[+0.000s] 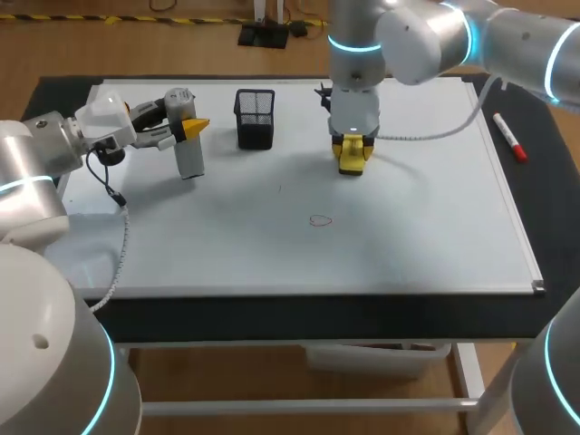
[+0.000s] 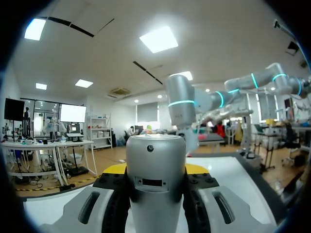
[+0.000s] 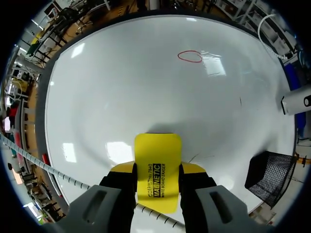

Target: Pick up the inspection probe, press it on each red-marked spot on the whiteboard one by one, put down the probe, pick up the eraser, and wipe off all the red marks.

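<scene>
Right gripper (image 1: 352,150) held the eraser (image 3: 156,160) clenched, short of the red mark (image 1: 320,220) on the whiteboard (image 1: 417,245). Left gripper (image 1: 188,129) gripped the probe (image 1: 188,161), well apart from that mark. Judged best: eraser flat, swept fully across it.

Black table (image 1: 555,213) bears a whiteboard (image 1: 417,249); a mesh cup (image 1: 255,118) stands between left gripper (image 1: 192,129) and right gripper (image 1: 352,156), marker (image 1: 509,137) farther right.
</scene>
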Tool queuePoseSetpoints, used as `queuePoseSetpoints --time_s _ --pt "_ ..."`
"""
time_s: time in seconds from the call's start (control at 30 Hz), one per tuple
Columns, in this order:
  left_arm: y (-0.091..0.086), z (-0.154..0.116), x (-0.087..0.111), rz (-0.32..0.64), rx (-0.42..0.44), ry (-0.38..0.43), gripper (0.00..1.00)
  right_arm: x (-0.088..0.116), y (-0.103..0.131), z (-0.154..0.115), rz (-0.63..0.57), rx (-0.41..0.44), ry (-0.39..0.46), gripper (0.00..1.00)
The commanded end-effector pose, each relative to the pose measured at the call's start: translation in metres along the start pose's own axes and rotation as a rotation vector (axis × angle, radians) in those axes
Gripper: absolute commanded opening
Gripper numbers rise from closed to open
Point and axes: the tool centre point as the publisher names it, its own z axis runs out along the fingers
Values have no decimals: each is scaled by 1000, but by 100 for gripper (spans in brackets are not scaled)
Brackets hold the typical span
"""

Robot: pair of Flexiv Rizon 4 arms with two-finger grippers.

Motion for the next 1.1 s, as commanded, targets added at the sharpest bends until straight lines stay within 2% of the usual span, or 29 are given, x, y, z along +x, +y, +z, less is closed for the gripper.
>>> queuePoseSetpoints --time_s 0.03,0.17,0.43,0.8,1.1 --pt "-2 0 0 -2 -1 1 0 19 5 -16 8 9 -10 0" --pt "-2 0 0 -2 -1 1 0 35 4 -22 31 17 -10 0" --pt "-2 0 0 -2 -1 1 0 79 3 -28 120 29 -18 0" --pt "-2 0 0 -2 -1 1 0 143 5 -23 246 17 -31 0" --pt "-2 0 0 -2 -1 1 0 177 4 -17 297 1 -41 0"
